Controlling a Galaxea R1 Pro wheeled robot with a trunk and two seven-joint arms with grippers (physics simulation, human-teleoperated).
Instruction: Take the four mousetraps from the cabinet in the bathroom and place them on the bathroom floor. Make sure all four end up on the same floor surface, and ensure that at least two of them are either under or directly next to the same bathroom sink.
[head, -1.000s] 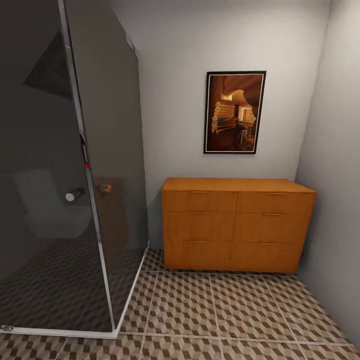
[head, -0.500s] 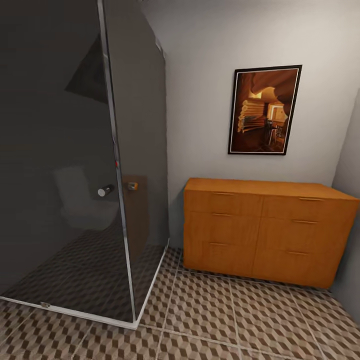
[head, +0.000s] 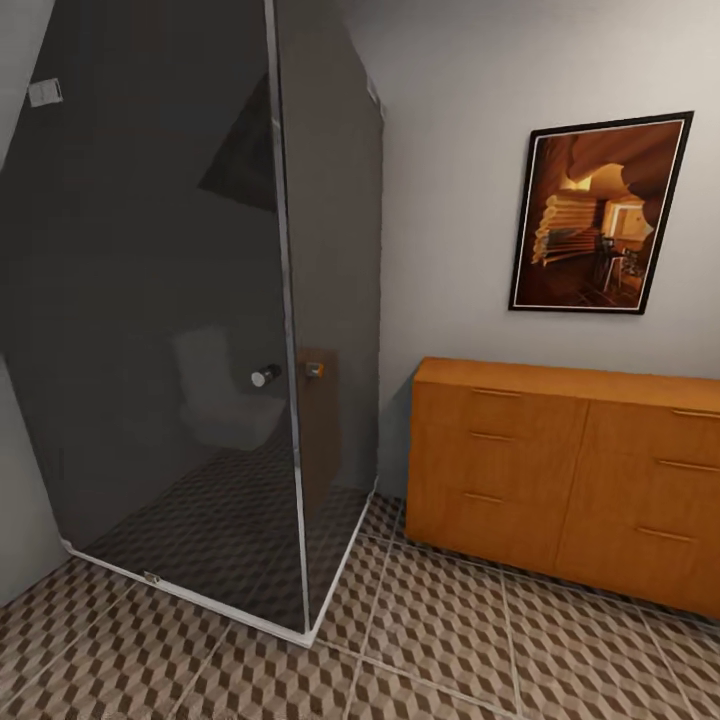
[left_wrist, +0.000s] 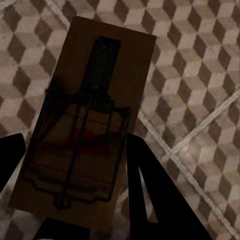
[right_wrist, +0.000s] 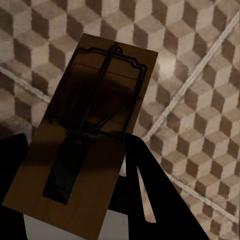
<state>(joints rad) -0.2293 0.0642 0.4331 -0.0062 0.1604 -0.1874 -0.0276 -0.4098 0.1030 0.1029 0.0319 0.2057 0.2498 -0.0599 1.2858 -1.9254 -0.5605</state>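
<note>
Two mousetraps are carried, one clamped in each tool above the bathroom floor (head: 420, 630) beside the cabinet (head: 560, 480): left tool (left_wrist: 75, 200) grips a mousetrap (left_wrist: 85, 120), right tool (right_wrist: 75, 210) another mousetrap (right_wrist: 90, 130). Next, I judge, find the sink and lower them.

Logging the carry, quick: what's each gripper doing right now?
Left gripper: shut on a mousetrap.
Right gripper: shut on another mousetrap.

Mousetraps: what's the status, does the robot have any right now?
Left gripper shut on one mousetrap. Right gripper shut on another mousetrap. Both over the tiled bathroom floor. Cabinet drawers closed; glass shower alongside.
</note>
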